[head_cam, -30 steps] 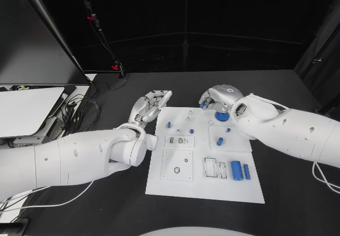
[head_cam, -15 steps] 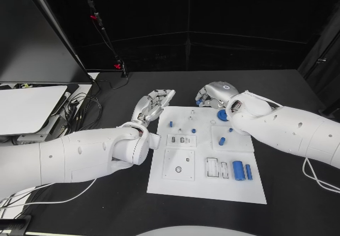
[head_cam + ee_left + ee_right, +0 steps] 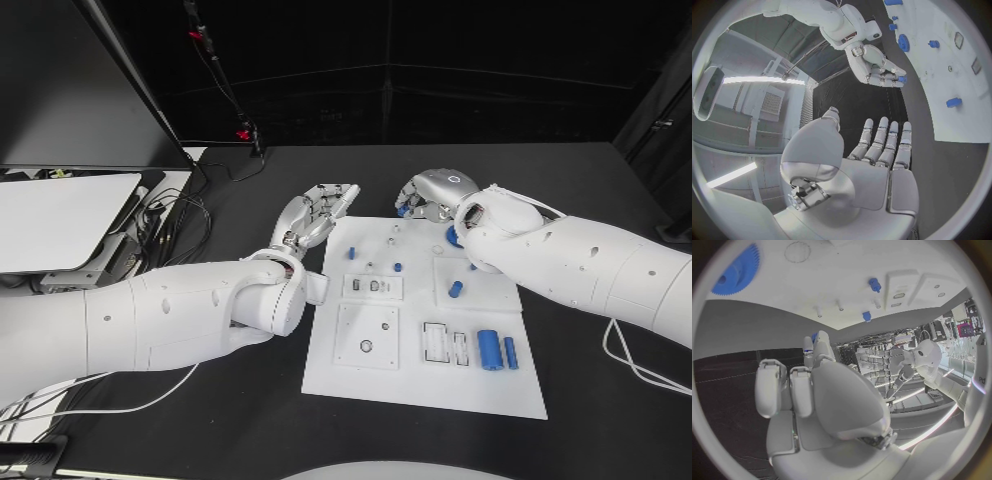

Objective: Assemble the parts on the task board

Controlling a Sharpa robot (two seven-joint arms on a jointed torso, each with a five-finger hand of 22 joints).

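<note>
1. The right robot hand (image 3: 433,192) hovers at the 12 o'clock edge of the task board (image 3: 418,385). Its fingers are curled down on a small blue part (image 3: 902,78) pinched at the fingertips.
2. Over the last second that hand has slid only a little, from just above the blue gear (image 3: 453,236) toward 11 o'clock. It still carries the same part. Most of the apparent shift is the head camera moving, not the things.
3. The gear sits on the board near 12 o'clock, partly under the right wrist and seemingly unmoved.
4. The left robot hand (image 3: 312,214) is empty, with fingers straight and spread. It stays over the black surface (image 3: 577,180) just off the board's 10 o'clock corner.
5. The other parts remain on the board:
   - two short pegs (image 3: 351,253) toward 10 o'clock
   - a small cylinder (image 3: 454,289) right of centre
   - two larger cylinders (image 3: 488,348) side by side near 4 o'clock
6. My reading is that the carried part has not yet been seated. The small sideways drift looks like the hand lining up over a spot at the far edge, so the insertion is still ahead.
7. I cannot tell which hole it is meant for, because the hand hides that stretch of the board.
</note>
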